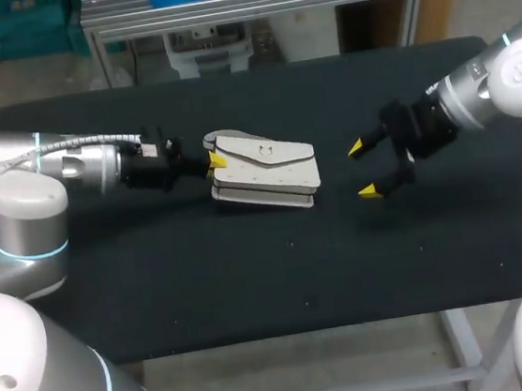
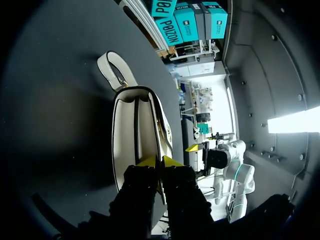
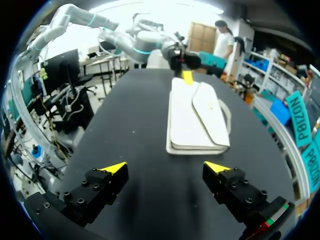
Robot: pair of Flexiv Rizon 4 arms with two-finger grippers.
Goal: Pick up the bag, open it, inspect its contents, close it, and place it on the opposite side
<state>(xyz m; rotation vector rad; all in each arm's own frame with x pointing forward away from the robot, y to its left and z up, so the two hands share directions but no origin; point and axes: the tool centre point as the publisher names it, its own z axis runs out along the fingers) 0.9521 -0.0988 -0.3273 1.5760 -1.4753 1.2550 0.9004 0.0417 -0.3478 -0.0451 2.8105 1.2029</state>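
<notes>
**A:** Head view first. What does it show?

**B:** A white bag (image 1: 263, 172) lying flat near the middle of the dark bench (image 1: 252, 281). The left end effector (image 1: 215, 163) meets the bag's left end. The right end effector (image 1: 364, 170) hangs to the bag's right, apart from it, with its fingers spread wide.

**A:** And the left wrist view?

**B:** The left end effector (image 2: 159, 162) has its two yellow tips drawn close together, and a thin edge of the bag (image 2: 135, 135) is pinched between them. I read that as clamped on the bag. The strap (image 2: 112, 70) loops out at the bag's far end.

**A:** The right wrist view?

**B:** The right end effector (image 3: 165, 167) has its tips well apart with nothing between them. The bag (image 3: 195, 117) lies ahead of it with the flap (image 3: 210, 112) folded down over the body. The left end effector (image 3: 186, 75) sits at the bag's far end.

**A:** So how far along is the task?

**B:** Early, by my judgement. One grasp is made. The bag rests on the bench and looks closed. Lifting, opening, inspecting, closing and placing on the opposite side are all left to do.
</notes>
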